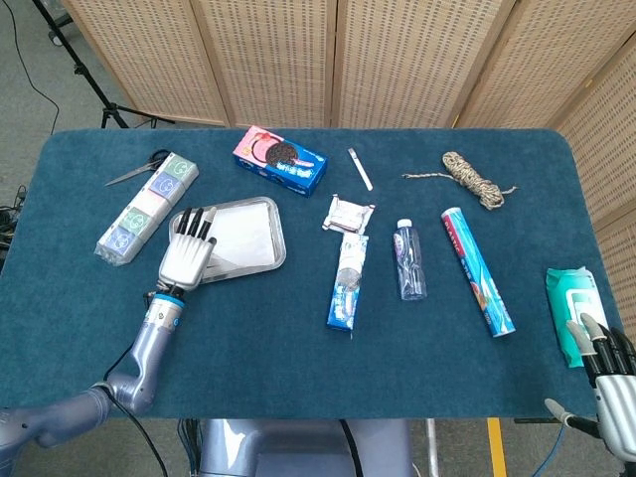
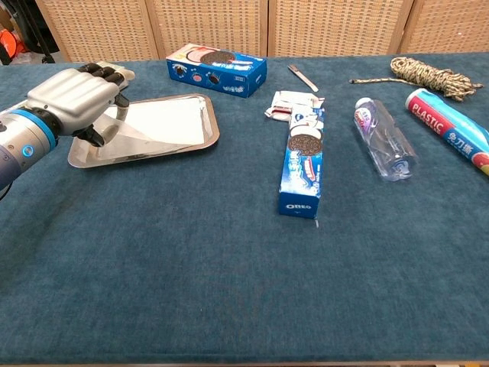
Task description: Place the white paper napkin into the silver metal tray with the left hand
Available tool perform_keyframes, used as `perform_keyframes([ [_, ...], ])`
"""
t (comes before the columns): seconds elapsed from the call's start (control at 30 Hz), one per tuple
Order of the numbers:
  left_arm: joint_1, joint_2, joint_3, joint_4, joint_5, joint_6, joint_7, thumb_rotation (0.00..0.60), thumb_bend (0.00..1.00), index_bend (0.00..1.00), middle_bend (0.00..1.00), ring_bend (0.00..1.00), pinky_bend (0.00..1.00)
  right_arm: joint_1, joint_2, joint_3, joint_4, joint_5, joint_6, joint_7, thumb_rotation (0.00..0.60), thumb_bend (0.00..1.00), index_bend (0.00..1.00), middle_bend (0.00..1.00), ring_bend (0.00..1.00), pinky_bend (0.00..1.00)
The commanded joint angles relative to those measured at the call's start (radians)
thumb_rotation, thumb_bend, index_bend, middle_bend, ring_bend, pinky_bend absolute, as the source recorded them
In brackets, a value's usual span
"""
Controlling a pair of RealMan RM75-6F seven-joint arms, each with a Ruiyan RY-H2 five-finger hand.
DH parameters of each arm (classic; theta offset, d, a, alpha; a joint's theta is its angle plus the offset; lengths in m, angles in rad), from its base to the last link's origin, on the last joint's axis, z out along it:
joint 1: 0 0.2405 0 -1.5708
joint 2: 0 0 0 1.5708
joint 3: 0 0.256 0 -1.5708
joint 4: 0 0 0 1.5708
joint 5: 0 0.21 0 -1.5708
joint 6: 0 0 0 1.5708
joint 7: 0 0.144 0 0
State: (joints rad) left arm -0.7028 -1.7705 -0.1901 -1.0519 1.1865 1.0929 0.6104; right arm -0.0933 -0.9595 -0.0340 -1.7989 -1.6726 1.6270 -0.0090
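The white paper napkin lies flat inside the silver metal tray. The left hand rests over its left edge, thumb touching it; I cannot tell if it pinches.

Right robot hand cut off at the head view's lower edge

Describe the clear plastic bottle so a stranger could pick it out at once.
Start at the blue table and find the long Oreo sleeve lying near its middle. The clear plastic bottle lies on its side just to the right of that, with the plastic wrap roll further right. It is the only see-through item, with a white cap.
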Motion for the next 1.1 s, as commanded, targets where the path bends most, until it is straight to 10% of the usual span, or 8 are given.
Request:
perform_keyframes([
  [0.03, 0.002, 0.004, 0.001, -0.007, -0.003, -0.001, 0.005, 0.600, 0.47, 0.85, 0.00, 0.00, 0.00, 0.000, -0.002, 0.001, 0.001, -0.001, 0.002, -0.001, 0.600, 0.00, 0.00, 0.00, 0.00, 0.00],
  [0.4, 0.002, 0.030, -0.001, -0.058, -0.018, 0.001, 0.055, 0.600, 0.31, 0.41, 0.00, 0.00, 0.00, -0.002, -0.011, 0.008, 0.005, 0.001, 0.014, -0.001, 0.600, 0.00, 0.00, 0.00, 0.00, 0.00],
  [1.1, 0.012, 0.126, -0.038, -0.245, -0.051, 0.054, 0.079, 0.600, 0.19, 0.34, 0.00, 0.00, 0.00, -0.006, -0.019, 0.010, 0.010, -0.006, 0.027, 0.002, 0.600, 0.00, 0.00, 0.00, 0.00, 0.00],
])
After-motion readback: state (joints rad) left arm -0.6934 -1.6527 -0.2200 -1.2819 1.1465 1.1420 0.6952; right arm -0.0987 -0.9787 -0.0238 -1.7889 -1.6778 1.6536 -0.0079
